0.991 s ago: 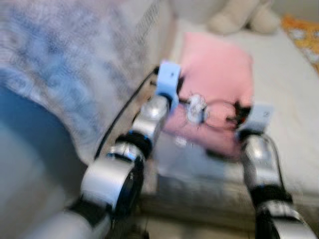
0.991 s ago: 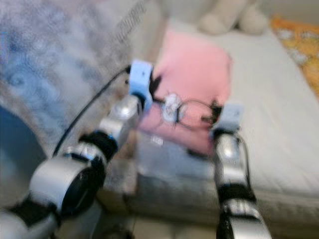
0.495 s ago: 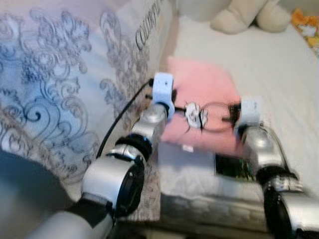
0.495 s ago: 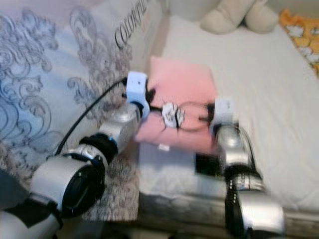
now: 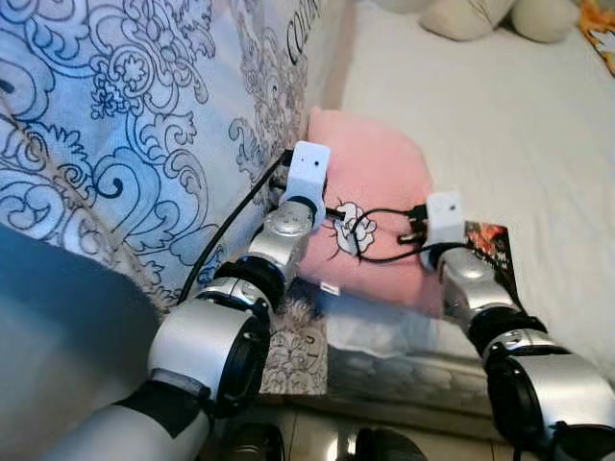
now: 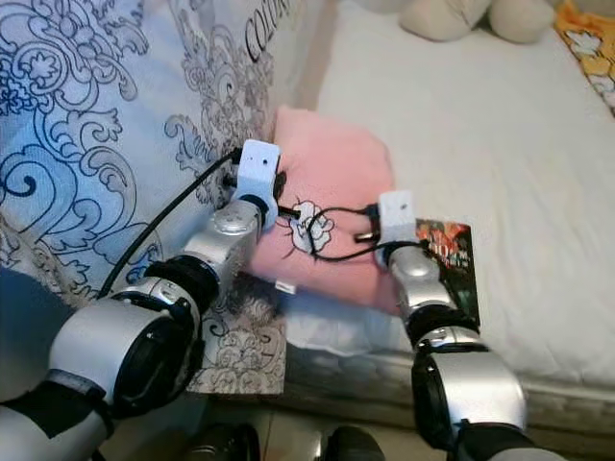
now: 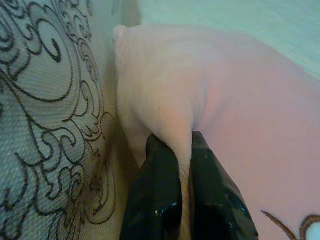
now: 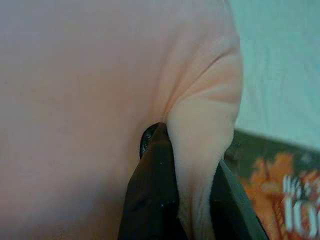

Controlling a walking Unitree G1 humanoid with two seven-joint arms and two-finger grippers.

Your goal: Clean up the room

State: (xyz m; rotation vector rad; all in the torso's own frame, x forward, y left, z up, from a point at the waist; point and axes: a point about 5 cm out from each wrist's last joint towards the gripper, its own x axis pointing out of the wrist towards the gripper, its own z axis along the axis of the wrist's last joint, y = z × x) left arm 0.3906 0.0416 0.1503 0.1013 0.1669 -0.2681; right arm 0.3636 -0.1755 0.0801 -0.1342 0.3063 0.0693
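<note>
Pillow held at both edges over the bed

Both grippers had hold of the pink pillow (image 5: pixel 375 182), one at each side. The left gripper (image 7: pixel 182 175) was pinched shut on a fold of pillow fabric at the edge nearest the patterned blue-and-white cover (image 5: pixel 144 115). The right gripper (image 8: pixel 192 170) was likewise closed on a bunched fold at the opposite edge, just above a dark book (image 6: pixel 452 259) with white lettering. The pillow sat at the near edge of the white mattress (image 6: pixel 500 125), pressed against the patterned cover on the robot's left and partly over the book.

The step in hand looked like carrying or placing the pillow as part of tidying. The next move probably called for both arms travelling together, so neither fold slipped free.

Plush toys (image 5: pixel 490 14) rested at the far end of the mattress, and an orange cloth (image 6: pixel 586 38) showed at the far right corner.
</note>
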